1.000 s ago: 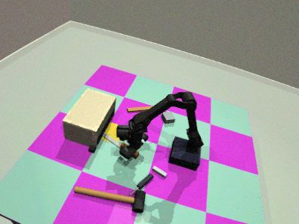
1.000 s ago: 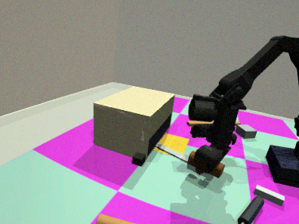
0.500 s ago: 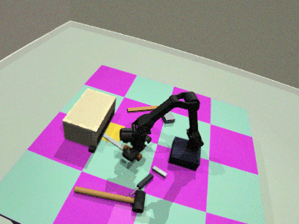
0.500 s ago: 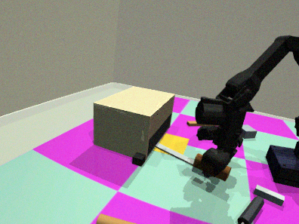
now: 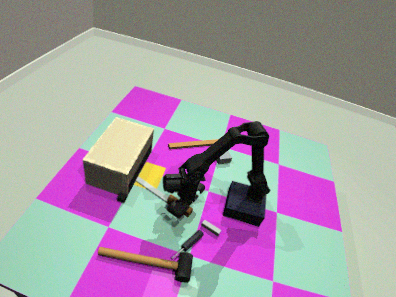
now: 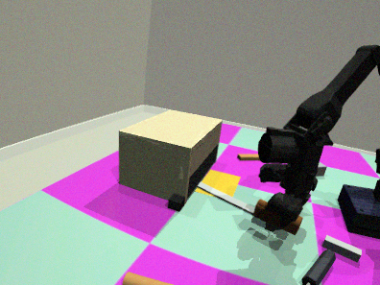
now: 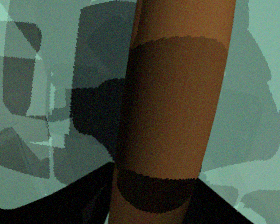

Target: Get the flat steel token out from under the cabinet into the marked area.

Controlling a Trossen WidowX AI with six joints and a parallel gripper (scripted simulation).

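Note:
The beige cabinet [image 5: 117,146] [image 6: 168,129] stands at the left, with a dark opening low along its front. The marked area is a yellow patch [image 5: 154,171] [image 6: 226,178] in front of it. My gripper [image 5: 180,207] [image 6: 280,215] is shut on the brown handle [image 7: 180,100] of a long tool, low over the table in front of the cabinet. The tool's thin flat metal blade [image 5: 152,189] [image 6: 225,198] reaches from the handle toward the cabinet's front, across the near edge of the yellow patch. Whether its tip is under the cabinet is unclear. The steel token is not visible.
A black block [image 5: 122,197] [image 6: 177,201] is at the cabinet's near front corner. A mallet [image 5: 137,259], a dark-handled screwdriver [image 5: 192,240] [image 6: 320,268] and a pale bar [image 5: 211,227] [image 6: 342,249] lie nearer. A wooden stick [image 5: 192,144] [image 6: 247,157] and grey block [image 5: 224,159] lie behind the arm.

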